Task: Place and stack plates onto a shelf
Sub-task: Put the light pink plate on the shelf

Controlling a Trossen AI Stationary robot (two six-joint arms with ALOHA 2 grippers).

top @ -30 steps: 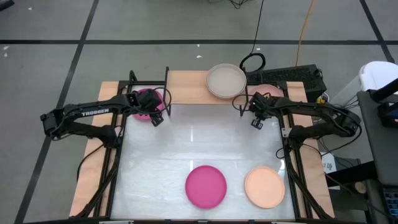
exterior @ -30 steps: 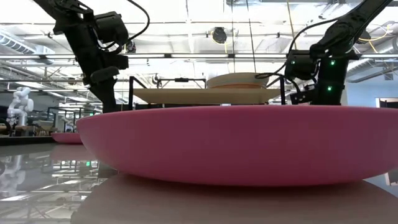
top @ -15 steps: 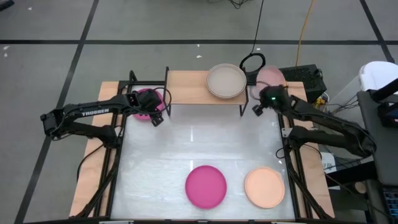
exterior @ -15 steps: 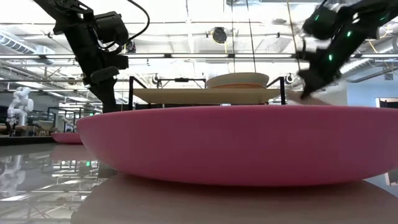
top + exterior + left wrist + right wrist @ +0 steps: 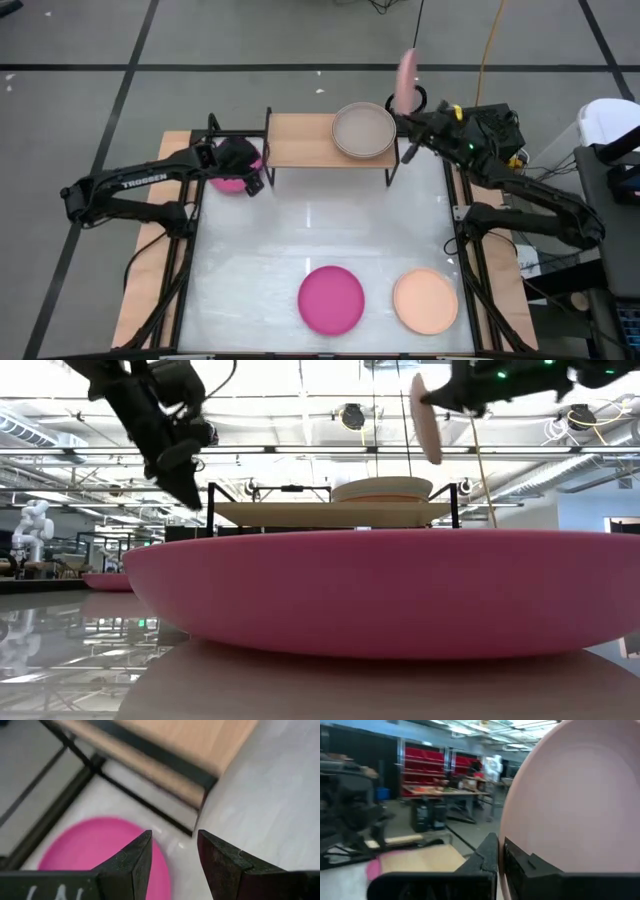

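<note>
My right gripper [image 5: 413, 118] is shut on a pale pink plate [image 5: 405, 72], raised high over the right end of the shelf [image 5: 300, 142]; the plate stands on edge [image 5: 427, 418]. The shelf has a light wooden top on black legs and carries a stack of beige plates [image 5: 363, 130] at its right end. My left gripper [image 5: 172, 837] is open above a magenta plate [image 5: 85, 850] that lies flat on the table just left of the shelf [image 5: 228, 168]. A second magenta plate [image 5: 332, 298] and a peach plate [image 5: 425, 300] lie flat near the table's near edge. My right gripper pinches the pale pink plate's rim [image 5: 516, 832] between its two fingers [image 5: 487, 852]. The fingers come level from the table's right side. The plate is lifted clear and stands almost vertical above the shelf's right end, with its hollow face toward the wrist camera.
The near magenta plate [image 5: 380, 590] fills most of the low view. The shelf's black legs [image 5: 268, 165] stand close to my left gripper. Cables and a black box [image 5: 480, 125] lie beyond the table's far right corner. The white table middle [image 5: 320, 225] holds nothing.
My right gripper moved to the pale pink plate beside the shelf's right end, shut on its rim and lifted it clear. It swung up and toward the far edge, and the plate tipped from flat onto its edge. My left gripper rose a little above the magenta plate.
</note>
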